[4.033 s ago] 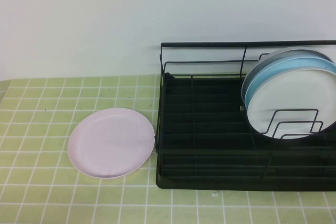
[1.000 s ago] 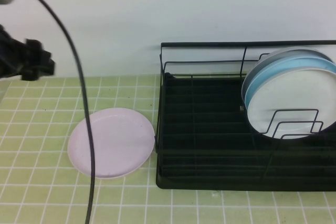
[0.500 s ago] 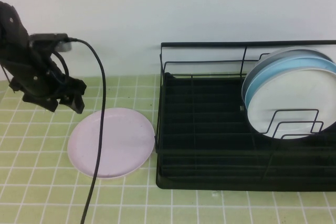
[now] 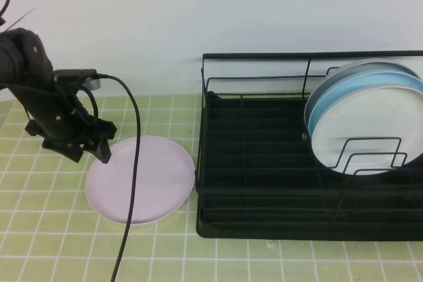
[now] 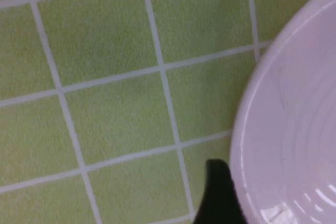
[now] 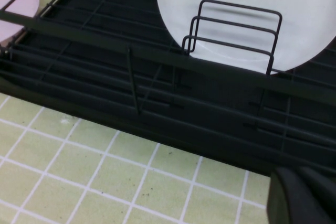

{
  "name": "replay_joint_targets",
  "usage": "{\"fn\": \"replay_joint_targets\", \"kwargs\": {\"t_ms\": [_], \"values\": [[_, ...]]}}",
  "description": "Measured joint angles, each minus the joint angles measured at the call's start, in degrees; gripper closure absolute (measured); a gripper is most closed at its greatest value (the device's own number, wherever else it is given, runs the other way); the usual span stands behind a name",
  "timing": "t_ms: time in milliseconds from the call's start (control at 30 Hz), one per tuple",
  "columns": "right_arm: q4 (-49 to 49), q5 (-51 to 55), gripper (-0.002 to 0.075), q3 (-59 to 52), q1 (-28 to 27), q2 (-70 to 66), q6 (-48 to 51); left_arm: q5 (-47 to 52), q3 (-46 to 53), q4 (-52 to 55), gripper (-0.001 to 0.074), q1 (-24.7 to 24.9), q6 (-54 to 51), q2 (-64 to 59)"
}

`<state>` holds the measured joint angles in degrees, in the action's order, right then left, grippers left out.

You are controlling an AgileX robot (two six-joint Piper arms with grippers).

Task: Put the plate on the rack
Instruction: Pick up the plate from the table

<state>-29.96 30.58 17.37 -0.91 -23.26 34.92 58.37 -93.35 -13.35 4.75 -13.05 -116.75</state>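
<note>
The pale pink plate (image 4: pixel 145 179) lies flat on the green tiled table, left of the black wire rack (image 4: pixel 264 163). My left gripper (image 4: pixel 88 152) is open and low at the plate's far left edge. In the left wrist view one black fingertip (image 5: pixel 218 190) hovers above the tiles just outside the plate's rim (image 5: pixel 247 129); the other finger is out of frame. My right gripper (image 6: pixel 307 195) is shut and empty, near the table's front in front of the rack (image 6: pixel 157 72); it does not show in the high view.
A white plate (image 4: pixel 370 133) and a light blue plate (image 4: pixel 357 87) stand upright in the rack's right end. The rack's left and middle slots hold nothing. The left arm's black cable (image 4: pixel 132 183) hangs across the pink plate.
My left arm has come in from the far left and dropped down to the pink plate's edge. The plate and rack have not moved.
</note>
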Motion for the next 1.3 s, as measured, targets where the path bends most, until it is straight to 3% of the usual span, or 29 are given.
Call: {"fn": "replay_joint_targets", "kwargs": {"t_ms": [600, 1100, 1300], "values": [[0.0, -0.1, 0.0729, 0.0, 0.0, 0.0, 0.0, -0.3, 0.0, -0.6, 0.0309, 0.0, 0.1, -4.2], [0.0, -0.2, 0.0729, 0.0, 0.0, 0.0, 0.0, 1.0, 0.0, -0.8, 0.0543, 0.0, 0.1, -5.9], [0.0, -0.2, 0.0729, 0.0, 0.0, 0.0, 0.0, 1.0, 0.0, 0.7, 0.0734, 0.0, 0.0, -5.9]]}}
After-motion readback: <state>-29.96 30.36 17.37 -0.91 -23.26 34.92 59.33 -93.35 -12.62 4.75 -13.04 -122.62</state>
